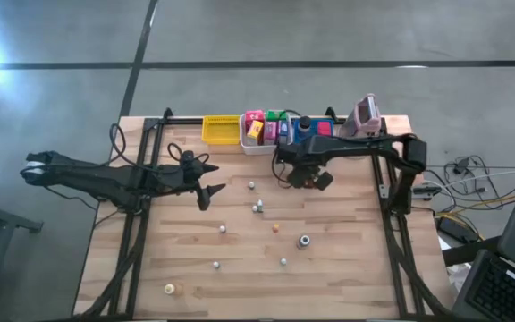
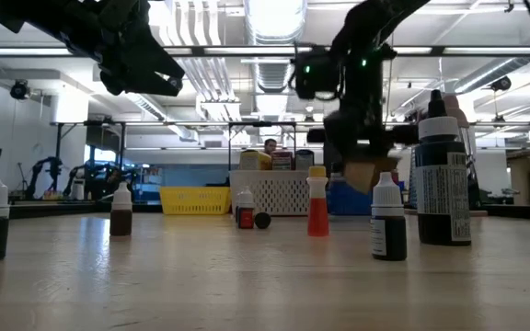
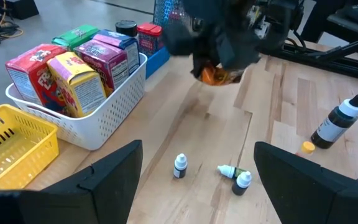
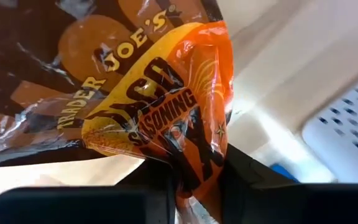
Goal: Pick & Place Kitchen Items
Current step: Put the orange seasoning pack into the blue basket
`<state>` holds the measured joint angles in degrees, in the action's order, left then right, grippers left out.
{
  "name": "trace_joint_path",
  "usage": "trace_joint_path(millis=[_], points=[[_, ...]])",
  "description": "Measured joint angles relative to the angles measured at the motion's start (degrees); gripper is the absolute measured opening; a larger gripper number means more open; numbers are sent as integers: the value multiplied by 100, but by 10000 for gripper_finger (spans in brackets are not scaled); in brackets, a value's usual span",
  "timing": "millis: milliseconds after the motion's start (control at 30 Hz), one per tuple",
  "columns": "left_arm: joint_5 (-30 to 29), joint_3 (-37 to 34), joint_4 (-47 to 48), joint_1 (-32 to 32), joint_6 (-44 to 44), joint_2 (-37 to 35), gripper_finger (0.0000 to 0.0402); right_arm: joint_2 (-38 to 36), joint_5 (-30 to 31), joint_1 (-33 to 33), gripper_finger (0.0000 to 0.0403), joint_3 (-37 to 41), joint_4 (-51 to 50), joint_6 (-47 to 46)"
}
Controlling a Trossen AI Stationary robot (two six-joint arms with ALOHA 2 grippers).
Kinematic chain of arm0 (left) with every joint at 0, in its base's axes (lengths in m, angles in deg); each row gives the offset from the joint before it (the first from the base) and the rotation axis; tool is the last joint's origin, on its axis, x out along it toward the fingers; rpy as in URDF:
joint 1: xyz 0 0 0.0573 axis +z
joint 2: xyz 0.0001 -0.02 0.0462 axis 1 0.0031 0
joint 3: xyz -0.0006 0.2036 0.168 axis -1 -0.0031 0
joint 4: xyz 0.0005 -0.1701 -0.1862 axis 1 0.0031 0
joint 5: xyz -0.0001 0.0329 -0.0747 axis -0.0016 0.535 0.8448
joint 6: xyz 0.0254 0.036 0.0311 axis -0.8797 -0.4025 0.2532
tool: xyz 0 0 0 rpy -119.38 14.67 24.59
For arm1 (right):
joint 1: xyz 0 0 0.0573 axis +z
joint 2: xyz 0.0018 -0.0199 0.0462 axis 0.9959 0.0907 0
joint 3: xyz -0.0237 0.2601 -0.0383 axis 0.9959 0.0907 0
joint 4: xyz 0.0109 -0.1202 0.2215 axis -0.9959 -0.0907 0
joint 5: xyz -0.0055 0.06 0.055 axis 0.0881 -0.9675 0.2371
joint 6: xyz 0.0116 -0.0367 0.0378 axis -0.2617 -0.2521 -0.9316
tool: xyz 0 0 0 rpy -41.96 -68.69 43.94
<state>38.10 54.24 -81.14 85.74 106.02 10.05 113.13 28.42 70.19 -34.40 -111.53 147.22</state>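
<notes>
— Where is the packet now?

— The crinkly orange-and-brown plastic seasoning packet [image 4: 160,118] hangs from my right fingers [image 4: 197,180], which are pinched on its lower edge; the rest of it spreads out ahead of them. In the overhead view my right gripper [image 1: 309,176] sits at about one o'clock from the counter's [image 1: 347,277] middle, just in front of the blue bin beside the white perforated plastic bin [image 1: 262,146] of colourful cartons.

— And your other side?

— My left gripper [image 1: 206,183] hovers at about ten o'clock, its fingers [image 3: 104,186] spread wide and holding nothing, above small white-capped dropper bottles [image 3: 179,167] standing and lying on the wood.
</notes>
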Motion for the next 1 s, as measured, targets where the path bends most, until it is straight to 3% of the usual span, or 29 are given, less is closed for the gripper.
trace_joint_path(millis=[267, 533, 733, 1000], points=[[1, 0, -423, 1, 122, 0, 312, -986, -783, 2, 58, 0, 254, -2011], [0, 0, -2073, 6, 60, 156, 312, -1895, -316, 13, 62, 0, 1476, -4775], [-4, 1, -3599, 9, -841, 686, 312, -2109, 518, 12, 54, 0, 2815, -5432], [-165, 763, -4220, 12, -2855, 1833, 312, -2115, 577, 41, 62, 0, 4110, -5549]])
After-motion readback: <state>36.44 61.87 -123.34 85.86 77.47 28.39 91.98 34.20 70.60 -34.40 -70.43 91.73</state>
